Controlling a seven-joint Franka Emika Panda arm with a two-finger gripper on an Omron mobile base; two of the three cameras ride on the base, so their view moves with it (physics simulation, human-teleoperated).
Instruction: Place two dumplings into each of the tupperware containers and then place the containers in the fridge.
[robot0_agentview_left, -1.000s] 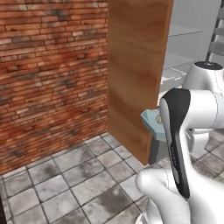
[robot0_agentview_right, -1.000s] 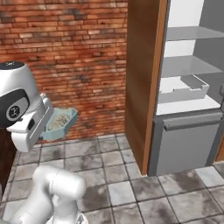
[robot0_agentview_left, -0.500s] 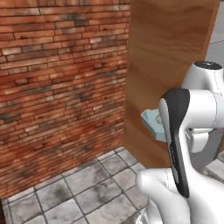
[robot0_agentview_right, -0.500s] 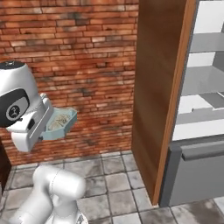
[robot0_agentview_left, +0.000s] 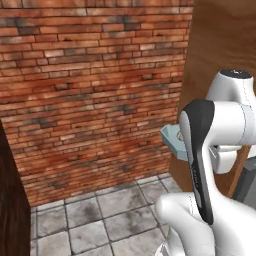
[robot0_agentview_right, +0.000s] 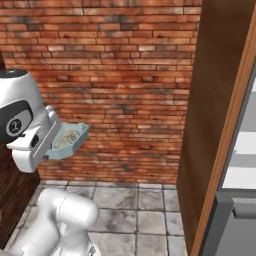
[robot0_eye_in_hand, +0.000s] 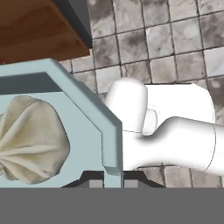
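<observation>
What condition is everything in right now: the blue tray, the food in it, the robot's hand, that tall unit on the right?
teal container: lidless, held off the floor by its rim, roughly level.
dumplings: lying inside the teal container; one pleated beige one seen clearly.
hand: shut on the teal container's wall.
fridge: open, grey shelves visible past its wooden side.

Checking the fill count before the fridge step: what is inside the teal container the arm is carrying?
The teal container holds a pale pleated dumpling in the hand view; the right base view shows beige contents. The container's wall and the picture's edge hide the rest, so the count is unclear.
</observation>
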